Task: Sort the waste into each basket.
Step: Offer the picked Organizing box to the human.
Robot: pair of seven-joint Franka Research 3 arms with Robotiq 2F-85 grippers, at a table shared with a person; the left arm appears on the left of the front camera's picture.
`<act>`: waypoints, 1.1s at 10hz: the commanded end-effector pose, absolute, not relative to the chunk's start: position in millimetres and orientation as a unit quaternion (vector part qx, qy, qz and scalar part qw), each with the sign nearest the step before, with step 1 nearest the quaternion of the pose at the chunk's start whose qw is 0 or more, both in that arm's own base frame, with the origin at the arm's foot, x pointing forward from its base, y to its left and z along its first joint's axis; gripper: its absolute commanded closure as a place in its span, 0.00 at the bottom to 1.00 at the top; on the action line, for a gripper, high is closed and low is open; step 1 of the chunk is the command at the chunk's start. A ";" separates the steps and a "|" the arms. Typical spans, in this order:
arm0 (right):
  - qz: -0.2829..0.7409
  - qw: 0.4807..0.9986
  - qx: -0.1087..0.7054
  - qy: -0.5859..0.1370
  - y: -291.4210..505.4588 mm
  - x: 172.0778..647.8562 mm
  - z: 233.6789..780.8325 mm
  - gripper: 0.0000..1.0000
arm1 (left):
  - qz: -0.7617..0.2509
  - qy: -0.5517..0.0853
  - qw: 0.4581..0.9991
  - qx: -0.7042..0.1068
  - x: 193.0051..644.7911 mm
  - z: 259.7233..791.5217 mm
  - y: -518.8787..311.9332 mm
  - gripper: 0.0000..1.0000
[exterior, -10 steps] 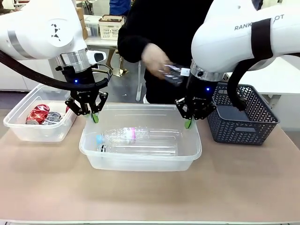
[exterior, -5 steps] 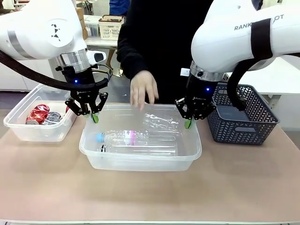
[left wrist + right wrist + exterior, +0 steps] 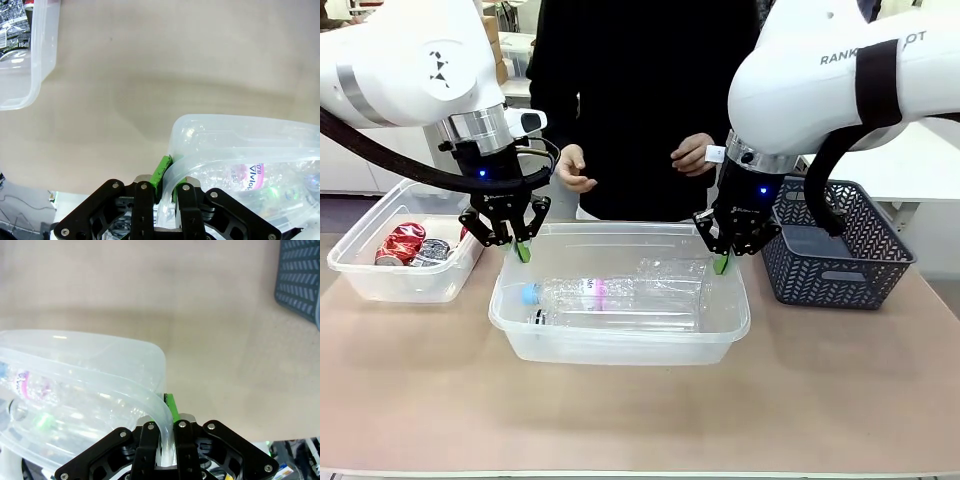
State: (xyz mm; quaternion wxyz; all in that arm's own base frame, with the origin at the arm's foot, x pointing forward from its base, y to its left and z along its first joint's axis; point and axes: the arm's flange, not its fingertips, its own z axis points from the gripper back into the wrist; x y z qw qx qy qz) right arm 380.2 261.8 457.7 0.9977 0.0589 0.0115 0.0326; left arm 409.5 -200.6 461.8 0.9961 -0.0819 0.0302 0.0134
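Observation:
A clear tub (image 3: 620, 350) sits mid-table holding several clear plastic bottles (image 3: 610, 292), one with a pink label, and a crumpled one (image 3: 670, 268). My left gripper (image 3: 523, 250) is shut on the tub's left rear rim. In the left wrist view the gripper (image 3: 166, 182) pinches that rim (image 3: 225, 122) beside the labelled bottle (image 3: 247, 175). My right gripper (image 3: 722, 263) is shut on the right rear rim, which its wrist view shows between the gripper's (image 3: 167, 422) pads. A second clear tub (image 3: 405, 285) at left holds crushed red and silver cans (image 3: 405, 243).
A dark grey lattice basket (image 3: 835, 255) stands at the right, close to my right arm. A person in black stands at the far side with both hands (image 3: 695, 155) held back above the table edge. Bare tabletop (image 3: 640, 420) lies in front.
The person's hand dropped a crumpled clear bottle into the middle tub and drew back to the body. Both arms stayed where they were, gripping the rim.

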 end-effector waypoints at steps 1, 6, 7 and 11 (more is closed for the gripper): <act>0.033 0.998 0.057 0.020 263.6 379.7 461.6 1.00 | 0.029 0.022 0.996 -0.084 408.7 465.7 -198.2 1.00; 0.032 0.998 0.053 0.020 270.6 402.2 459.3 0.96 | 0.025 0.022 0.997 -0.076 429.5 466.3 -197.4 0.94; 0.009 0.998 0.055 0.012 278.5 434.7 463.4 0.96 | 0.028 -0.003 0.997 -0.069 456.7 474.0 -193.2 0.94; 0.010 0.997 0.077 0.016 291.8 507.6 447.5 0.96 | 0.020 0.016 0.996 -0.083 535.9 456.2 -187.2 0.94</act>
